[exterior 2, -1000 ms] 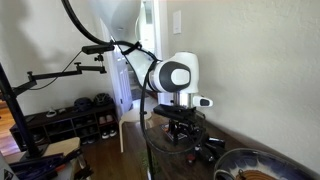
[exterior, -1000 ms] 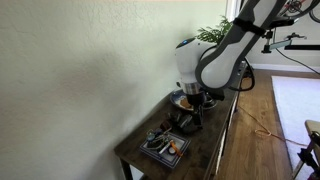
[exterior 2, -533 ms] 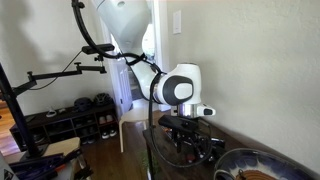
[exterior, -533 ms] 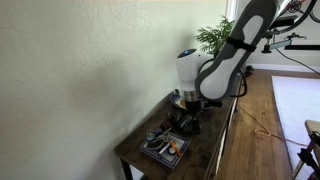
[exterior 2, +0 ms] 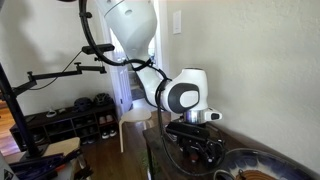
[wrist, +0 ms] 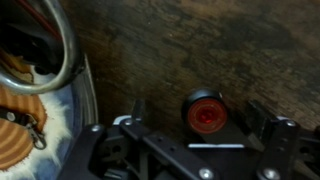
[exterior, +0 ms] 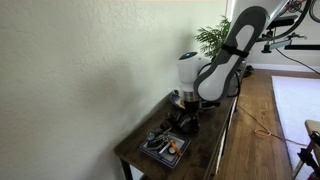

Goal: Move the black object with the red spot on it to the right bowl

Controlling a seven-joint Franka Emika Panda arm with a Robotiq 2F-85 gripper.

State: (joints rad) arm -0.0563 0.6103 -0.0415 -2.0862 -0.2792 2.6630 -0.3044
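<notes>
In the wrist view the black object with the red spot (wrist: 205,112), a small round black piece with a red centre, lies on the dark wooden tabletop. My gripper (wrist: 201,116) is open, with one finger on each side of it and a gap to each. In both exterior views the gripper (exterior: 190,119) (exterior 2: 196,152) is low over the table. The round dark bowl with the brownish rim sits just behind the gripper (exterior: 180,99) and shows at the lower right edge (exterior 2: 250,160). The small object itself is hidden in the first exterior view.
A square grey-blue tray (exterior: 163,147) with small orange and grey items lies near the table's front end, and a grey-blue dish with an orange item shows at the left of the wrist view (wrist: 40,125). A plant (exterior: 212,35) stands behind the arm. The wall runs close along the table.
The arm has shifted and the gripper has come down closer to the tabletop. The dishes have not moved.
</notes>
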